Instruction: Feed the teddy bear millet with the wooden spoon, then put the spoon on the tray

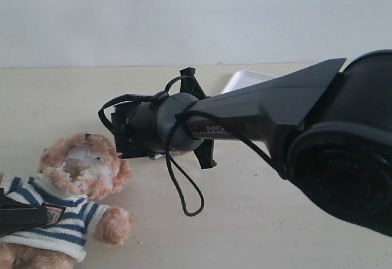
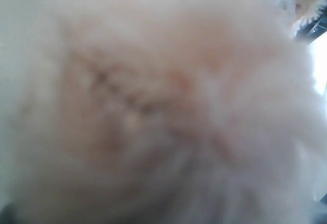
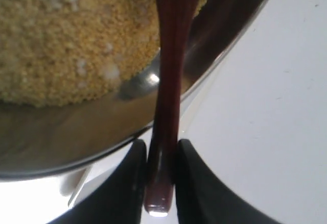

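right fingers (image 3: 196,183): clamped tight on the handle of the wooden spoon (image 3: 171,55), near its end, one finger on each side, no gap to speak of
wooden spoon: dark and glossy, it runs from the fingers over the rim of the metal bowl (image 3: 76,137); its far end is cut off by the frame edge
millet (image 3: 66,40): yellow grain heaped in the bowl, a few paler clumps mixed in
left fingers (image 1: 18,217): honestly can't tell if they're open or closed; only a black bit shows at the frame edge, lying against the bear's sweater, and the wrist cam is just blurry fur
teddy bear (image 1: 79,177): low on the left side of the tabletop (image 1: 245,220), striped sweater, muzzle looks whitish
tray (image 1: 245,79): a white corner pokes out behind the right arm (image 1: 275,106), well apart from the bear
right arm: reaches across toward the left, a black cable (image 1: 184,189) hanging off it in a loop
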`<move>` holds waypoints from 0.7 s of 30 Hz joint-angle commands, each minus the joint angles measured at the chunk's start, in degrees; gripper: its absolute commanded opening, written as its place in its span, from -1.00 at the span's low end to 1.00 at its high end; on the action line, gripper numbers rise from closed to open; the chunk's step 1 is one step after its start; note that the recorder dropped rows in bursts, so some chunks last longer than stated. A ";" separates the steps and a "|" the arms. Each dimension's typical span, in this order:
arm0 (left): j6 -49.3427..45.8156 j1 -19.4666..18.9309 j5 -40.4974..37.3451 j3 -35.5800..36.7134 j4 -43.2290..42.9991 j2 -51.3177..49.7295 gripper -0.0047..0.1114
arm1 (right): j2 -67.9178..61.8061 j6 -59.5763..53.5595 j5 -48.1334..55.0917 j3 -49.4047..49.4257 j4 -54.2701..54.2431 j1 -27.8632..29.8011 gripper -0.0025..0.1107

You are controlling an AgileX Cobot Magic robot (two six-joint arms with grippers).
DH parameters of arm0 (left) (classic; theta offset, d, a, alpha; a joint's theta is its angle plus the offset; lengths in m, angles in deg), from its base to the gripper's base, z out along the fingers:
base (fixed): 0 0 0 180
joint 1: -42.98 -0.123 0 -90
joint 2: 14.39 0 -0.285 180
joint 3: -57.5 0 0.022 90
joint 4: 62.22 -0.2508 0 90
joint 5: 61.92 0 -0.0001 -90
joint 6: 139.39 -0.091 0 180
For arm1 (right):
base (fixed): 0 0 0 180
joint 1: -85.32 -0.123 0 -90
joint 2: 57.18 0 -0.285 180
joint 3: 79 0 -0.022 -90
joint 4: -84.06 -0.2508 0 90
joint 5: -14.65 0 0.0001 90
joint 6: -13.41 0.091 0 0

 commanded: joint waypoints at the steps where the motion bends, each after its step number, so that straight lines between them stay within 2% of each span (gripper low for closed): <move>1: -0.21 -0.17 1.12 0.22 0.64 0.50 -0.81 | 0.90 -1.12 0.15 -0.06 -0.70 -0.13 -0.93; 9: -0.21 -0.17 1.12 0.22 0.64 0.50 -0.81 | 3.06 -2.22 0.15 -0.22 -1.21 -0.13 -0.93; 21: -0.21 -0.17 1.12 0.22 0.64 0.50 -0.81 | 3.80 -6.60 0.15 -0.22 -8.20 -0.13 -0.93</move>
